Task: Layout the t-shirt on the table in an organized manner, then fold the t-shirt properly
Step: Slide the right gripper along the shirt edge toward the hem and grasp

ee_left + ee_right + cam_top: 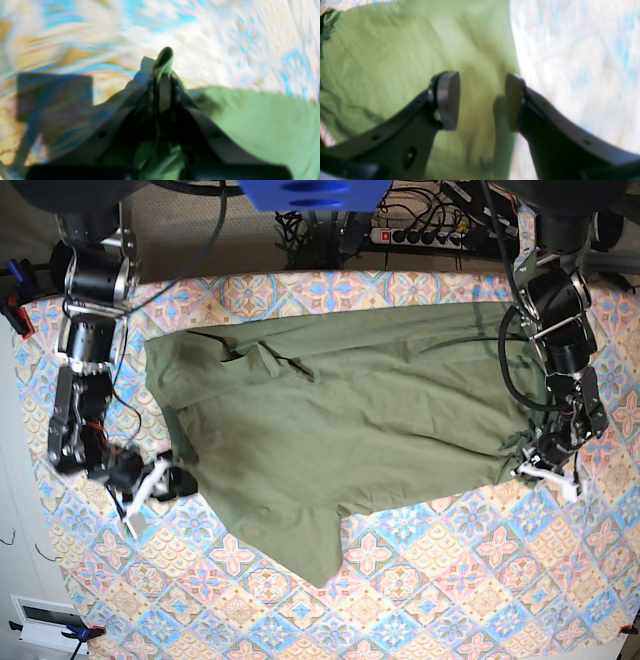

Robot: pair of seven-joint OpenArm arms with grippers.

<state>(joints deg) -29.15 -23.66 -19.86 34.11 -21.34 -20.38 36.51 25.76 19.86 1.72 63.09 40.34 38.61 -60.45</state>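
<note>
Both wrist views are motion-blurred, so we can't read fine detail there. One shirt point(330, 430), one desk point(450, 600), two arms, two hands.

Shirt lies spread across the desk's middle in the base view, crumpled, one flap hanging down toward 6 o'clock; collar and label we can't make out.

Left hand point(163, 63) sits at the shirt's 3 o'clock edge in the base view point(545, 470). Its wrist view shows the fingers pressed together on a pinch of green cloth, a fold of it poking out above the tips. More cloth bunches under the hand, cut off by the frame bottom.

Right hand point(482, 100) is at the shirt's 9 o'clock edge in the base view point(150, 480), fingers apart with nothing between them, over the shirt's edge where it meets bare desk cloth. It doesn't touch the cloth.

Power strip point(430, 235) and cables behind the desk at 12 o'clock, partly cut off.
</note>
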